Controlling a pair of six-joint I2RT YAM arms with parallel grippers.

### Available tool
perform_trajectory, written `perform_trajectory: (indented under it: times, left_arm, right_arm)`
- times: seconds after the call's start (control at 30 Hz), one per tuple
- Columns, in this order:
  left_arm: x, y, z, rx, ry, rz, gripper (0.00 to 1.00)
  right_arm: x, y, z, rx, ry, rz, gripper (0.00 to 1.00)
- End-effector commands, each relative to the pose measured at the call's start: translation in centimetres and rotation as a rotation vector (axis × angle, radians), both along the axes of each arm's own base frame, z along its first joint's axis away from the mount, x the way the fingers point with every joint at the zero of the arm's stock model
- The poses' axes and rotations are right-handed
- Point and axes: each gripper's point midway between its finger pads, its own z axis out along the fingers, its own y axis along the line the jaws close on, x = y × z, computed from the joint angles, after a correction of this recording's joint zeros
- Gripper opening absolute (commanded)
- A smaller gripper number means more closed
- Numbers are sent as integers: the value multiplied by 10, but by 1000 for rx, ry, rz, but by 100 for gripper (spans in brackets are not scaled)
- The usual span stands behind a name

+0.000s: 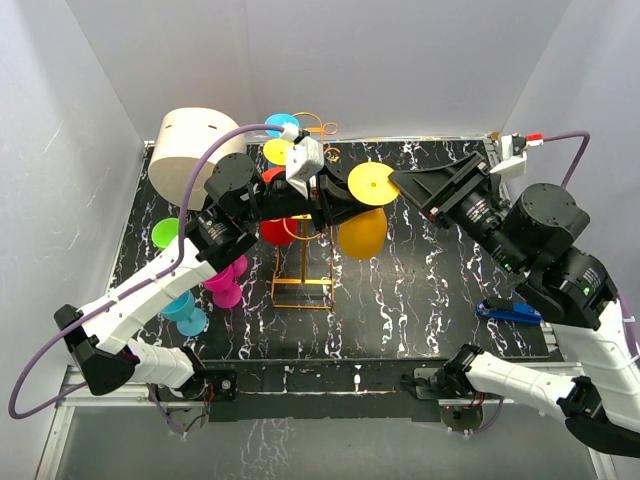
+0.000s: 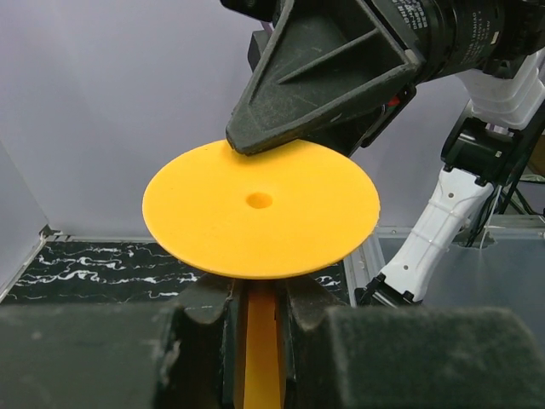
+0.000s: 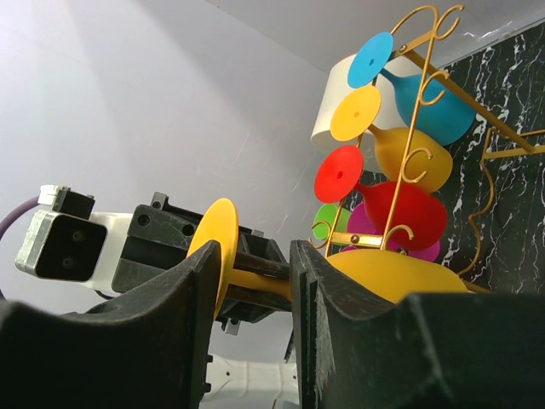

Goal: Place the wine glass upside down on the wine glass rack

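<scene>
An orange-yellow wine glass (image 1: 362,232) is held in the air just right of the golden wire wine glass rack (image 1: 301,268). My left gripper (image 1: 335,205) is shut on its stem (image 2: 262,341), below the round foot (image 2: 260,209). My right gripper (image 1: 408,186) is open, its fingers (image 2: 324,68) at the foot's far edge. In the right wrist view the stem (image 3: 260,283) shows between my open right gripper (image 3: 255,264), with the foot (image 3: 213,247) on the left and the bowl (image 3: 396,273) on the right. The rack (image 3: 409,128) stands behind.
Blue (image 3: 371,60), yellow (image 3: 355,112) and red (image 3: 339,173) glasses hang on the rack. A cream cylinder (image 1: 190,155) stands at the back left. Green (image 1: 165,232), magenta (image 1: 225,280) and teal (image 1: 185,310) glasses sit at the left. A blue object (image 1: 510,311) lies at the right.
</scene>
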Motion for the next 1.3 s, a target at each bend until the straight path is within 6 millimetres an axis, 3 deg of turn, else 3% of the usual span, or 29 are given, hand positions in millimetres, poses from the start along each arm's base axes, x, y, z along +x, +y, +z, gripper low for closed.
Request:
perform_trajectory:
  times: [0.0, 0.13, 0.3, 0.33, 0.37, 0.47, 0.57, 0.7, 0.83, 0.97, 1.07, 1.27]
  left_arm:
    - [-17, 11, 23, -59, -83, -44, 0]
    - [-17, 9, 16, -32, -83, -54, 0]
    - [-13, 12, 12, -22, -62, -22, 0]
    - [-12, 12, 11, -22, -54, -16, 2]
    - [-12, 13, 11, -23, -43, -11, 10]
    - [-14, 15, 11, -33, 25, -12, 56]
    - [-14, 18, 9, -41, 139, 4, 71]
    - [-14, 25, 14, -100, 390, 27, 75]
    - [-25, 39, 42, -234, 561, -13, 75]
    - [-21, 59, 64, -348, 659, 42, 76]
    - [-8, 68, 68, -408, 776, 111, 77]
    - [7, 59, 68, -397, 877, 154, 74]
  right_arm:
    - [-6, 9, 12, 42, -28, 56, 36]
    - [-9, 22, 12, 29, -31, 124, 30]
    - [-11, 26, 12, 33, -29, 149, 1]
    - [-11, 26, 12, 36, -28, 144, 0]
    - [-11, 24, 12, 39, -28, 137, 0]
    - [-12, 18, 14, 54, -38, 114, 0]
    - [-12, 10, 17, 59, -52, 82, 0]
    - [-9, -3, 18, 44, -74, 23, 0]
    - [-6, -7, 25, 31, -116, -3, 0]
    - [-6, 0, 35, 27, -165, 25, 0]
    - [-8, 7, 42, 32, -201, 58, 0]
    - [-22, 25, 56, 73, -293, 180, 0]
